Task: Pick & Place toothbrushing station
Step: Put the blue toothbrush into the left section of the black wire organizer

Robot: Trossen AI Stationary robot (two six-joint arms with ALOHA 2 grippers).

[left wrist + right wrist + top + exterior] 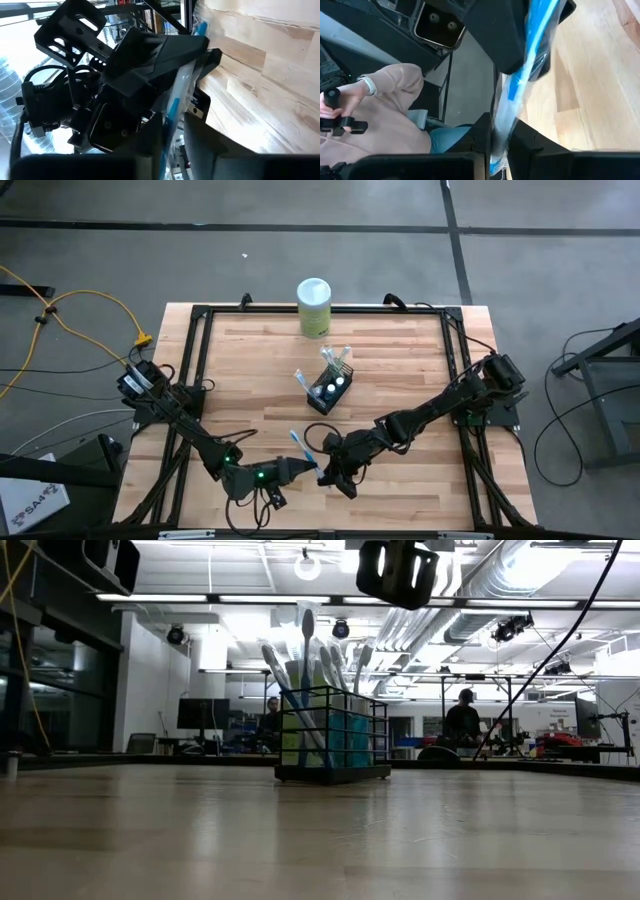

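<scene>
We are working over the pale wooden-plank counter (pixel 400 370). The black wire-mesh holder (pixel 329 391), with white-and-blue toothbrushes and teal tubes in it, is standing mid-counter, near the pale green white-lidded canister (pixel 314 307). At the near edge, our right end effector (pixel 327 472) is clamping one thin white-and-blue toothbrush (pixel 520 85); our left end effector (pixel 312 467), fingers slightly apart, is meeting it there.

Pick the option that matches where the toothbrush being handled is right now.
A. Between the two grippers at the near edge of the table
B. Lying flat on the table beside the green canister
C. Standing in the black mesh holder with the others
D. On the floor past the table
A: the high view shows the toothbrush up between the left gripper and the right gripper near the table's front edge, well away from the mesh holder; the right wrist view shows it clamped between that gripper's fingers.
</scene>
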